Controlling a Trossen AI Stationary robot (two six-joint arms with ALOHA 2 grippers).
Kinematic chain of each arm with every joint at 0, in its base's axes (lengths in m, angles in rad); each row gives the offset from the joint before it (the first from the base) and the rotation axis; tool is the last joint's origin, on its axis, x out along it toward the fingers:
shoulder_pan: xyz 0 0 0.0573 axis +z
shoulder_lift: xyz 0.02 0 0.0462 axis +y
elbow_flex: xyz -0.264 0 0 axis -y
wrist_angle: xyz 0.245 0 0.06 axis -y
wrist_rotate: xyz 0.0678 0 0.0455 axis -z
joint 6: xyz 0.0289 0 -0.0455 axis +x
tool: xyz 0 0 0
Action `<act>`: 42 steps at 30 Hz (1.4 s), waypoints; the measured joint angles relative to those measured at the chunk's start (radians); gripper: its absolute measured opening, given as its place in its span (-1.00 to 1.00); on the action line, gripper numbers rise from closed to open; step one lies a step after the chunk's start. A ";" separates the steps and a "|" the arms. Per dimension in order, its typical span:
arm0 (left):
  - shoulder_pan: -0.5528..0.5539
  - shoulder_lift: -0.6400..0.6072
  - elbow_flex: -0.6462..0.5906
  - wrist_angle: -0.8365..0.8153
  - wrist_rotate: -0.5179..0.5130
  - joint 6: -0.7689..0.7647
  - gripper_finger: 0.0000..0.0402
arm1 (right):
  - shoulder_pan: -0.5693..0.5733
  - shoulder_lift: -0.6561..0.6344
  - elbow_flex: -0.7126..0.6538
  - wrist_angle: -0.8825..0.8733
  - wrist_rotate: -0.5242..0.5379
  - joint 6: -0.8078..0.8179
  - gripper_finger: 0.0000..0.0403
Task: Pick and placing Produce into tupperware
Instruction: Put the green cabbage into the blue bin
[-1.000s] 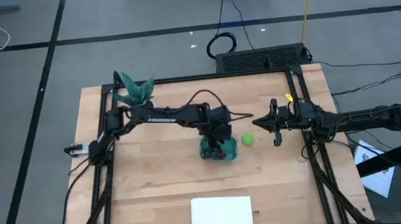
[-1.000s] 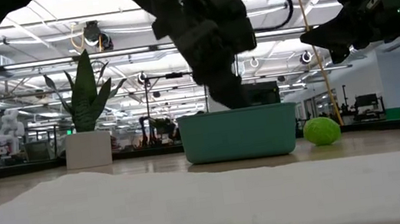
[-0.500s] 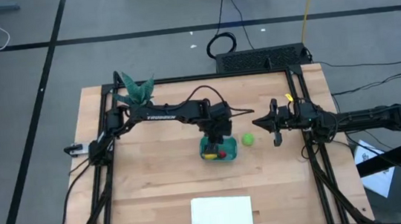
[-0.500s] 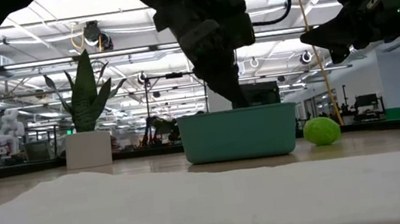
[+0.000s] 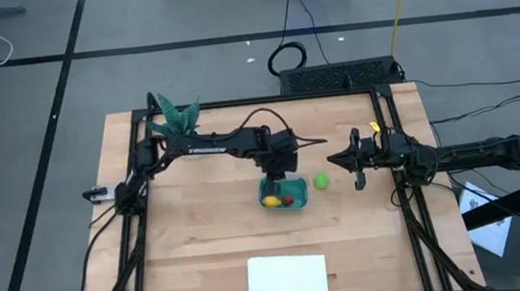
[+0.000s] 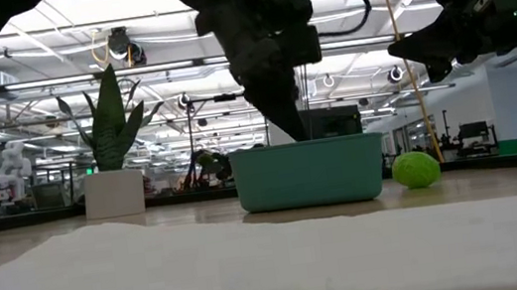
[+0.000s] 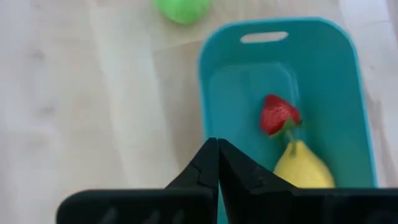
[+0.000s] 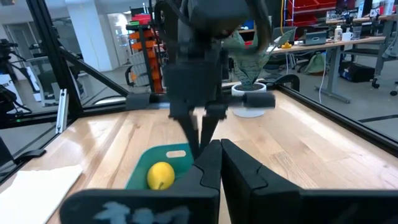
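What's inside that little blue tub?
The tub holds a yellow lemon and a red strawberry. The left claw hides its near corner. The green ball lies outside.

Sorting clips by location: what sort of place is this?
Likely a robotics lab or workshop: a wooden table in a black frame, workbenches and shelving behind it, cables across a taped floor.

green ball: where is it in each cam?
High: green ball on the table, just right of the teal tub.
Low: ball right of the tub.
Left wrist: ball beyond the tub's handle end.
Right wrist: not visible.
Shared landmark: the tub.
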 joint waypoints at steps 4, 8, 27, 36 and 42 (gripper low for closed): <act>0.002 -0.069 0.000 -0.026 -0.062 0.020 -0.96 | 0.000 0.000 0.000 -0.004 0.000 0.003 -1.00; 0.002 -0.167 -0.003 -0.027 -0.112 0.024 -0.99 | 0.002 -0.001 0.000 -0.009 0.000 0.006 -1.00; 0.012 -0.666 -0.112 -0.058 -0.337 0.032 -0.99 | 0.002 0.000 0.000 -0.018 0.000 0.007 -1.00; 0.091 -0.942 -0.535 0.344 -0.050 -0.082 -1.00 | 0.002 0.000 0.000 -0.018 0.000 0.007 -1.00; 0.139 -1.055 -0.835 0.701 0.071 -0.168 -1.00 | 0.002 0.000 0.000 -0.014 0.000 0.010 -1.00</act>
